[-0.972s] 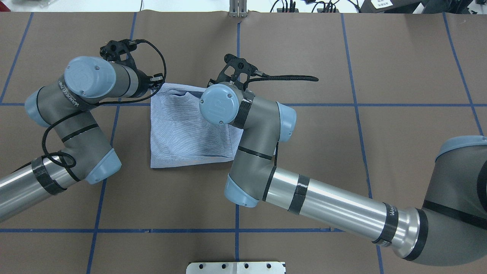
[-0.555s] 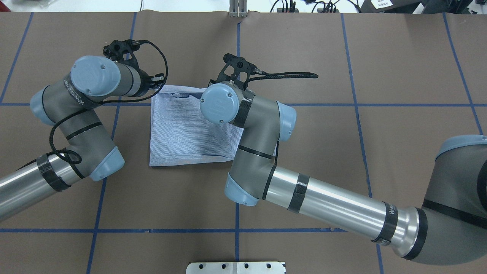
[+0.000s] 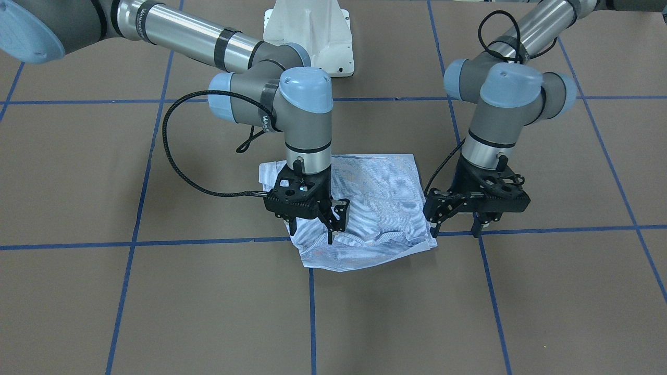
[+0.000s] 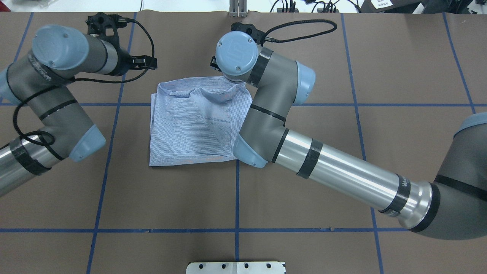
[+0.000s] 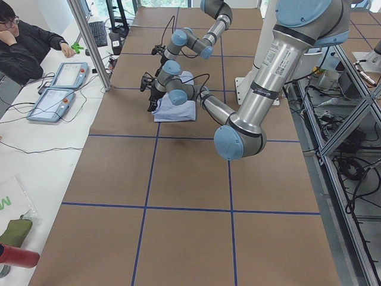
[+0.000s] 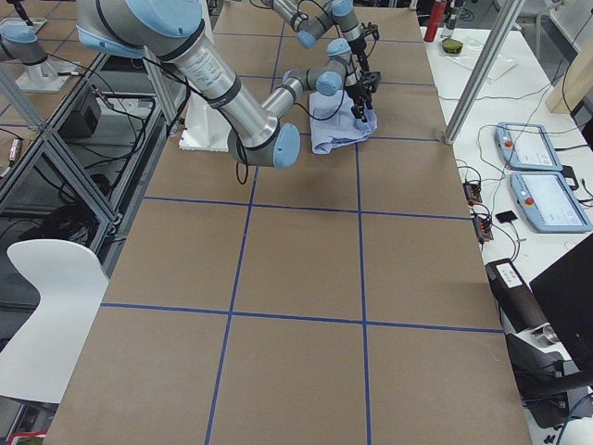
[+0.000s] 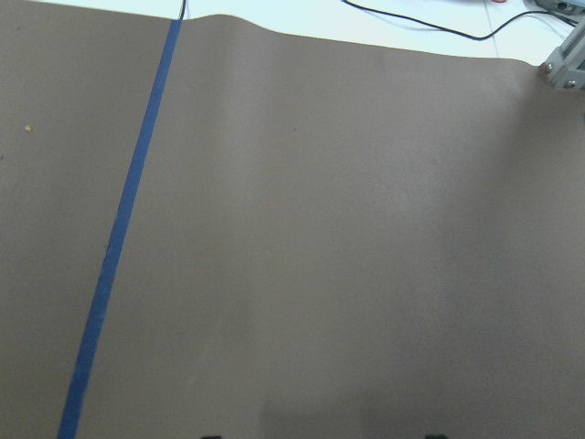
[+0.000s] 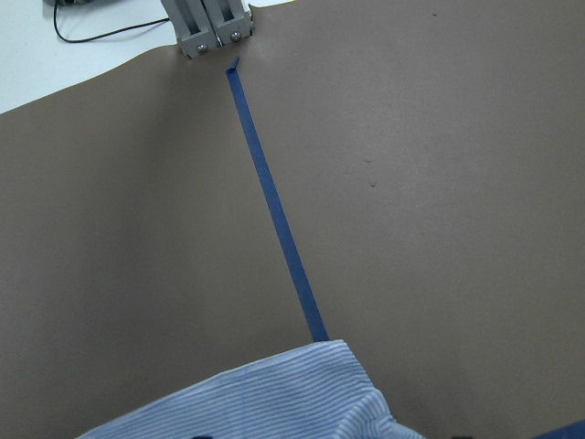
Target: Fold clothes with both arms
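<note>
The light blue-and-white striped shirt (image 3: 375, 208) lies folded into a rough square on the brown table, also in the overhead view (image 4: 190, 125). Its far edge is rumpled into a low ridge. My right gripper (image 3: 311, 232) hangs open just above the shirt's far corner, nothing between its fingers. My left gripper (image 3: 454, 229) is open too, beside the shirt's other far corner and just off the cloth. The right wrist view catches only the shirt's edge (image 8: 274, 402). The left wrist view has bare table only.
Blue tape lines (image 4: 236, 198) grid the brown table cover. The white pedestal base (image 3: 307, 31) stands at the robot's side. An aluminium post (image 4: 237, 9) stands at the far edge. A seated person (image 5: 24, 42) and two control pendants (image 5: 59, 89) are beyond it.
Both wrists have risen and drawn back toward the table's far edge, the left one also out to its own side. The shirt's far edge, earlier under the wrists, now lies uncovered and rumpled.
</note>
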You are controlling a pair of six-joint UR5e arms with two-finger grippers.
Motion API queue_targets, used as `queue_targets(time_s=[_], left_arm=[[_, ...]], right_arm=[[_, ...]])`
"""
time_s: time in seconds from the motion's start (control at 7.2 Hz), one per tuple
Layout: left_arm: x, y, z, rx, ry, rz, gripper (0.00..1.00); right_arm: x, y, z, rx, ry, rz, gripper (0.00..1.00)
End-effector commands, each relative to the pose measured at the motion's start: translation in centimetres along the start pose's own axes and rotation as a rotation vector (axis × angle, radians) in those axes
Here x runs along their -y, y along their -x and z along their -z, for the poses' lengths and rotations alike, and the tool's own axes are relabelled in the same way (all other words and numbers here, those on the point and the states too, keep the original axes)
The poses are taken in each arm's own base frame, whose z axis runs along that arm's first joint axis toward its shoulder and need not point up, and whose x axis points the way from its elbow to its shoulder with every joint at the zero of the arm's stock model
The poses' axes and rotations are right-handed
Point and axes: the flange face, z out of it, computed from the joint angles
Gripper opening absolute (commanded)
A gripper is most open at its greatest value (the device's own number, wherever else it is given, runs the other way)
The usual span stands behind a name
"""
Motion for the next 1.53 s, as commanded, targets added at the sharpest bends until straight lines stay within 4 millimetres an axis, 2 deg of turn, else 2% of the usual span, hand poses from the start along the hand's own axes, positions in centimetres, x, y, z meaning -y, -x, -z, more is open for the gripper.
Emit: queue_targets(time_s=[0.0, 0.14, 0.28, 0.56, 0.69, 0.83, 0.97, 1.11, 1.25, 1.39], left_arm=[[1.0, 6.1, 5.5, -0.049, 0.031, -0.148, 1.0], [0.7, 9.8, 8.7, -0.038, 0.049, -0.202, 1.0], [0.4, 14.0, 12.7, 0.015, 0.055, -0.322, 1.0], [1.7, 22.9, 18.2, 0.081, 0.078, -0.479, 1.0], [2.4, 28.3, 21.1, 0.124, 0.076, -0.537, 1.0], [3.4, 32.7, 24.0, 0.159, 0.12, -0.557, 1.0], [3.9, 36.7, 26.8, 0.207, 0.155, -0.582, 1.0], [3.8, 40.9, 28.9, 0.226, 0.175, -0.554, 1.0], [1.0, 43.8, 29.0, 0.165, 0.21, -0.482, 1.0], [-2.5, 45.9, 28.9, 0.08, 0.232, -0.372, 1.0]], right_arm=[[5.6, -7.8, 5.0, -0.022, 0.099, 0.168, 1.0], [8.5, -14.9, 7.9, -0.015, 0.146, 0.23, 1.0], [12.1, -23.5, 10.5, -0.029, 0.18, 0.346, 1.0], [19.1, -37.9, 15.8, -0.05, 0.242, 0.483, 1.0], [21.2, -45.3, 17.7, -0.055, 0.257, 0.542, 1.0], [23.0, -53.5, 18.9, -0.081, 0.269, 0.581, 1.0], [22.9, -60.4, 19.2, -0.093, 0.302, 0.605, 1.0], [20.5, -67.6, 18.9, -0.112, 0.359, 0.644, 1.0], [17.2, -72.6, 18.4, -0.104, 0.403, 0.618, 1.0], [14.9, -74.5, 17.9, -0.066, 0.423, 0.522, 1.0]])
